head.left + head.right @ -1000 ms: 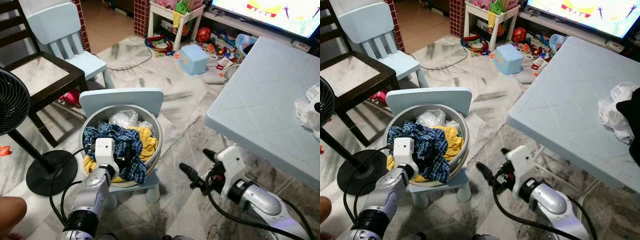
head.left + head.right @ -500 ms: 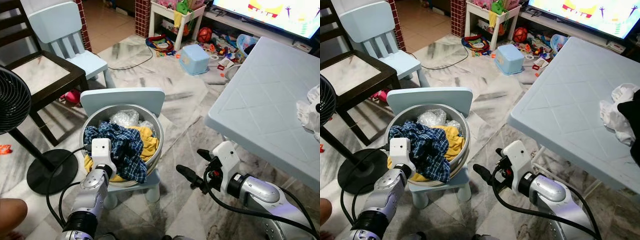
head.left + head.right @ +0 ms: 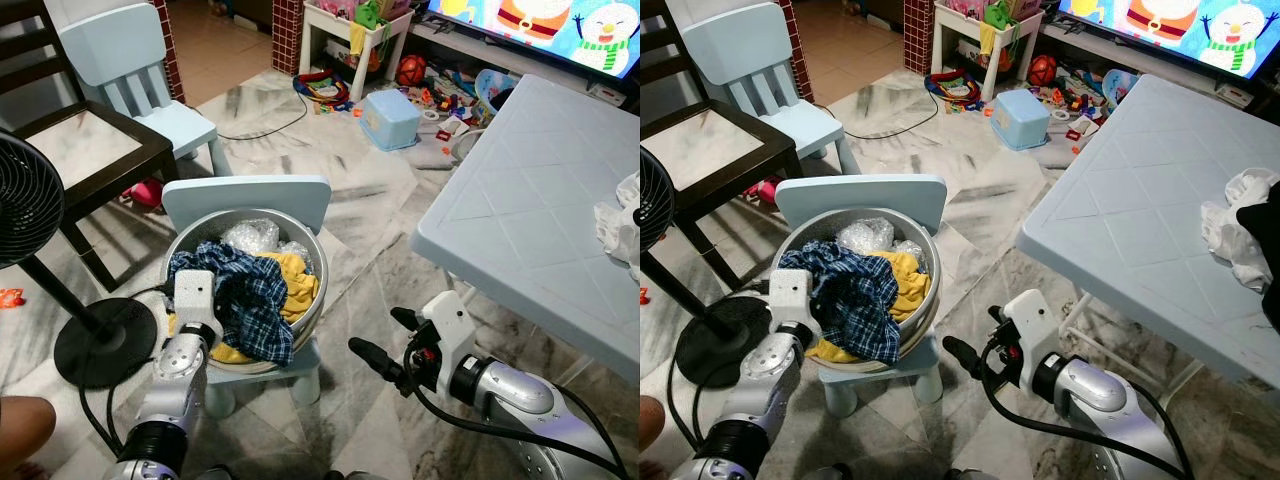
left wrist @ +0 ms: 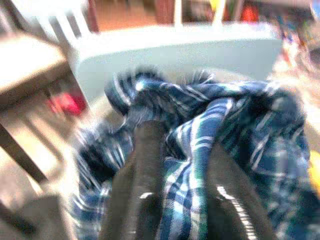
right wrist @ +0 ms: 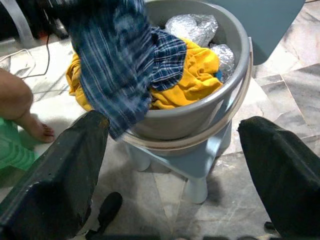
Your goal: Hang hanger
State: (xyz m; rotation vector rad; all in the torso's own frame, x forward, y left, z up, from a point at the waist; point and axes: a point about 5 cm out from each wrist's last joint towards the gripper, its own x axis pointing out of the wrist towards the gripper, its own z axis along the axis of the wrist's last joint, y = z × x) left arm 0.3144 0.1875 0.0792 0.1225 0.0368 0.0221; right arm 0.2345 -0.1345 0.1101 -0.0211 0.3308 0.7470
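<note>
The left gripper (image 4: 175, 200) has its jaws pinching the blue checked shirt (image 3: 250, 300) in the grey tub (image 3: 312, 262). The right gripper (image 3: 385, 345) waits low beside the tub, jaws wide.

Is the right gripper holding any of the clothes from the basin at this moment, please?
No, the right gripper hangs open above the floor, apart from the basin, with nothing between its fingers.

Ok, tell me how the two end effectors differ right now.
The left end effector is in the grey basin, its fingers closed on the blue plaid shirt; the right end effector hangs over the marble floor beside the basin's small chair, holding nothing. The right one's fingers are spread wide; the left's pinch fabric. Both have long black fingers on silver arms.
</note>
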